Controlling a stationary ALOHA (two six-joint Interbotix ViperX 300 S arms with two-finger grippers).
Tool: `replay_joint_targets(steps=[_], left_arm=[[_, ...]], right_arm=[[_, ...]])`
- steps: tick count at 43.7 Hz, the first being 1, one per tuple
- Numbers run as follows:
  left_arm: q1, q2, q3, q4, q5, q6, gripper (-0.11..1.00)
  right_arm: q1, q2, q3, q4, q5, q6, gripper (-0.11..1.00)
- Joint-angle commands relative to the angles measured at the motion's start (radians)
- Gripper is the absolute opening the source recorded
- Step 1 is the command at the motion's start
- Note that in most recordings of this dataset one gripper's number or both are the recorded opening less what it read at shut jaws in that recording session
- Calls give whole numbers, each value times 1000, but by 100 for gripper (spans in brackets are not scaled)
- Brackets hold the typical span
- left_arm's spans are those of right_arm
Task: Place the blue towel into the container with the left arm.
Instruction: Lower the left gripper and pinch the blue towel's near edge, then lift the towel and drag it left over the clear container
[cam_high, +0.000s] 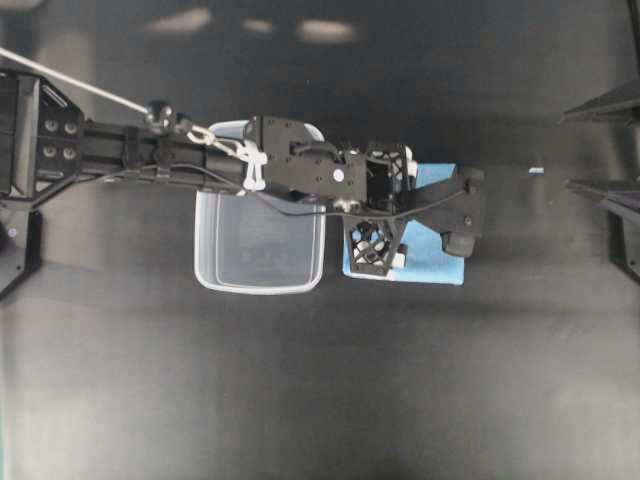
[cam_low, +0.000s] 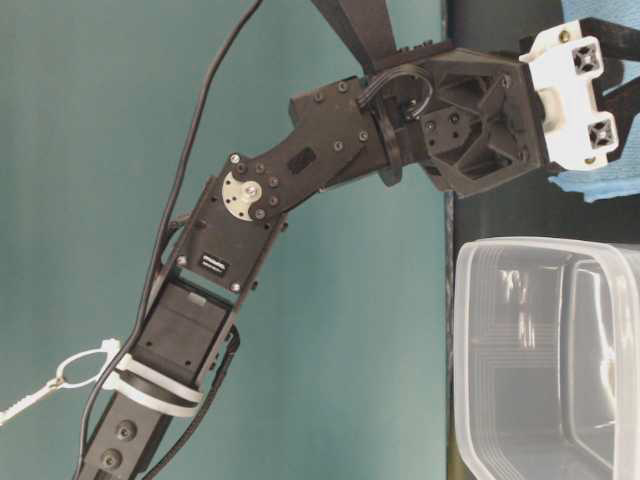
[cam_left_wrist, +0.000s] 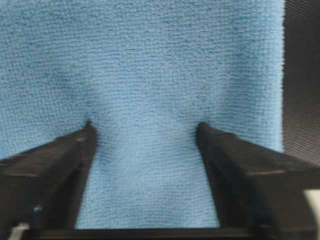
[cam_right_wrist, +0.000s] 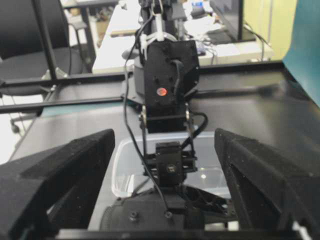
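The blue towel (cam_high: 428, 258) lies flat on the black table, just right of the container (cam_high: 258, 262), a clear plastic tub standing with nothing visible in it. The left arm (cam_high: 200, 155) reaches across the tub's top edge to the towel. My left gripper (cam_high: 467, 210) is down on the towel. In the left wrist view the towel (cam_left_wrist: 150, 60) fills the frame and both black fingertips (cam_left_wrist: 86, 134) press into the cloth, apart, with fabric lying between them. My right gripper (cam_right_wrist: 165, 140) stands wide open, holding nothing, facing the left arm and the container (cam_right_wrist: 125, 165).
The right arm's black parts (cam_high: 605, 190) sit at the far right edge of the table. A small white speck (cam_high: 536, 170) lies on the table right of the towel. In the table-level view the tub (cam_low: 540, 360) stands beside a teal wall (cam_low: 100, 200).
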Motion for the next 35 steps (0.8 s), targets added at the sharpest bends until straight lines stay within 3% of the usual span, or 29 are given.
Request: replay_joint_targets(steps=[1,6,12,25,35], left_arm=[[-2,11,3,5,5,5,65],[-3,-18,-12,5,5,6,32],[3,-78,-34,5,8,8,5],[20,-318,-35,5,152,0,5],[23,-532,106,5,256,-11,5]], right_arm=[[-12,5,-8,3,-9,2,78],[-18,2,-8,3,-9,2,78],[-21,-8,-8,3,-9,2,78],[-23,-17,0,3,-8,2,78],[-23,-17,0,3,-6,0,78]])
